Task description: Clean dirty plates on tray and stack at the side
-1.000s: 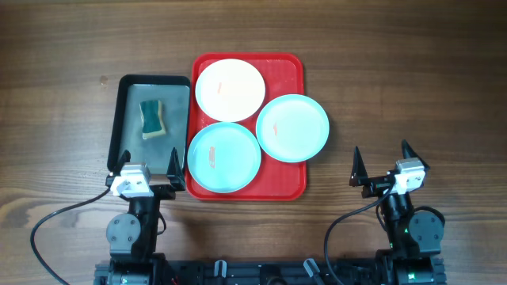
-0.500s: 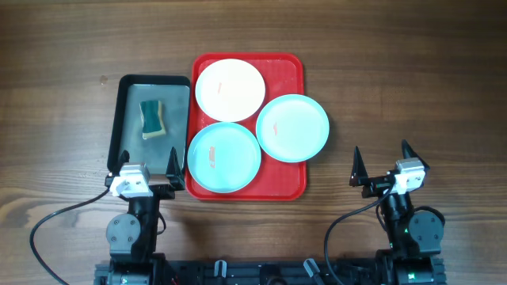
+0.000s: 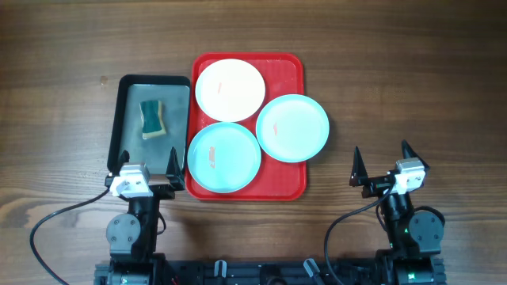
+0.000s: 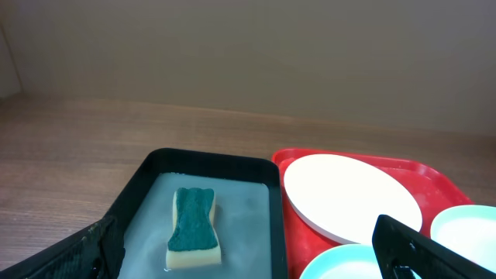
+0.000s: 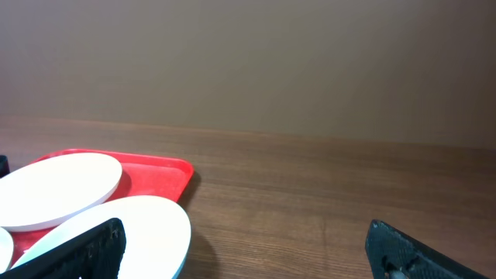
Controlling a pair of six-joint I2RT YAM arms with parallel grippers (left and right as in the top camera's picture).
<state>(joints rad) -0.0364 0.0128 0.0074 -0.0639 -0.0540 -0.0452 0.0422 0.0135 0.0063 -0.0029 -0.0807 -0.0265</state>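
The red tray [image 3: 287,70] lies at mid-table with three dirty plates on it. A white plate [image 3: 230,89] sits at the back, a light blue plate [image 3: 224,157] at the front left, and another light blue plate [image 3: 292,127] at the right, overhanging the rim. Each bears a small orange-red smear. My left gripper [image 3: 148,159] is open at the near end of the grey tray, holding nothing. My right gripper [image 3: 381,150] is open over bare wood, right of the red tray. In the left wrist view the white plate [image 4: 349,194] lies ahead to the right.
A black-rimmed grey tray [image 3: 127,103] left of the red tray holds a green-and-yellow sponge [image 3: 153,118], seen straight ahead in the left wrist view as the sponge [image 4: 192,229]. Bare wooden table lies to the right of the red tray [image 5: 167,174] and at the far left.
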